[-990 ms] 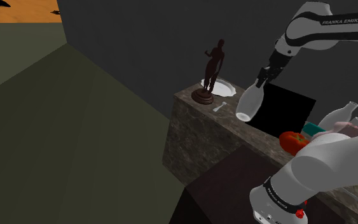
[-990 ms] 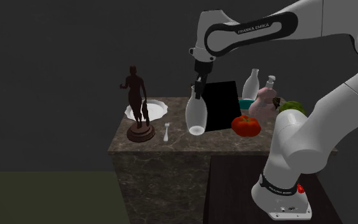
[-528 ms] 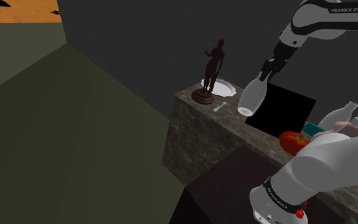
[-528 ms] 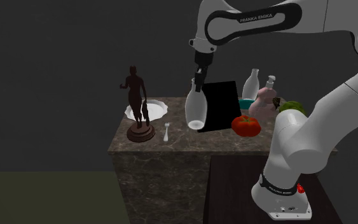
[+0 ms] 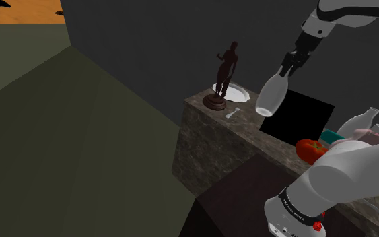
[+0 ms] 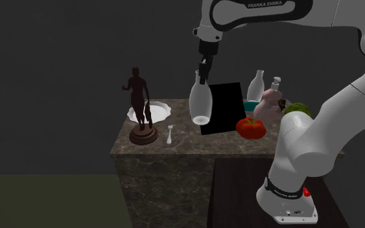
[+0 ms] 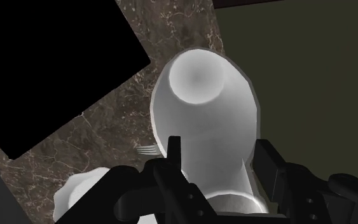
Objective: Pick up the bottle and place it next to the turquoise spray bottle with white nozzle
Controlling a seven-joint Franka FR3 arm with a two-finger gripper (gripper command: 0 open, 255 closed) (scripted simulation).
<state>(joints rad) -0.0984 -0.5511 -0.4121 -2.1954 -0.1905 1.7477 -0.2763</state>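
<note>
Gripper (image 6: 203, 71) clamps the pale bottle (image 6: 200, 107) by its neck above the marble counter (image 6: 174, 148), black slab (image 6: 225, 107) and red tomato (image 6: 251, 127) near it, dark statuette (image 6: 140, 107) well apart.

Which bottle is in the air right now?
The white bottle in the gripper, clasped at its neck; the other white bottle and pink pump bottle stand on the counter.

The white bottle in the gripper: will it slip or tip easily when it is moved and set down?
The bottle looks smooth and the gripper clasps only its narrow neck, so it may slip or swing on quick moves. It is tall over a small base, so it could tip when set on the counter.
</note>
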